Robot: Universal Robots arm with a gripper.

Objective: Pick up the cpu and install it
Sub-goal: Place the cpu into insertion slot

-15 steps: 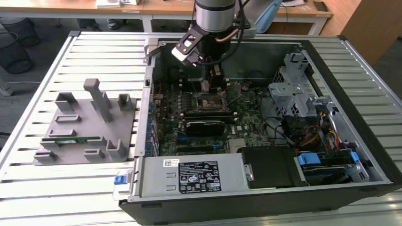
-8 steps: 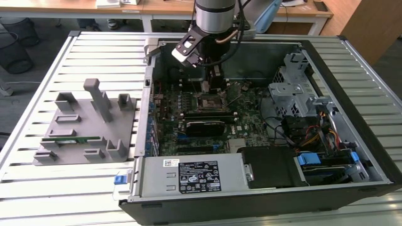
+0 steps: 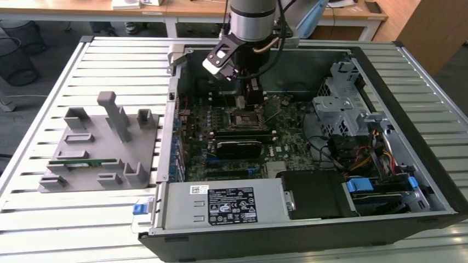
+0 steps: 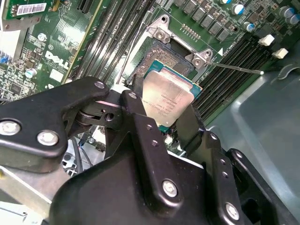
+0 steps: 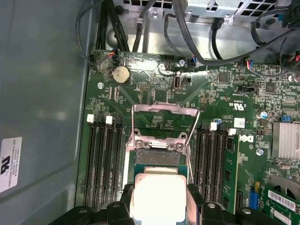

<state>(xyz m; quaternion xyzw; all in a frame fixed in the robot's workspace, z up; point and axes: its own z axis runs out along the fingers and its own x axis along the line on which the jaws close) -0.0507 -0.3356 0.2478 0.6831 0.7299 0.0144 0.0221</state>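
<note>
Fully pinches square cpu (image 4: pixel 168 97) between end effector (image 4: pixel 164 115) fingers (image 4: pixel 140 133), silvery top up, just above open socket (image 4: pixel 161 58), upper centre in exterior view; memory slots (image 5: pixel 105 164) flanking.

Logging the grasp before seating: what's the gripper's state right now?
Gripper: shut on the cpu, its fingers clamping two opposite edges, over the motherboard socket.

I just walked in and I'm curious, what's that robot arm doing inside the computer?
The arm's gripper is holding the cpu, a small silvery square chip. It hangs over the open socket on the motherboard, inside the opened computer case. The chip is not seated in the socket yet.
</note>
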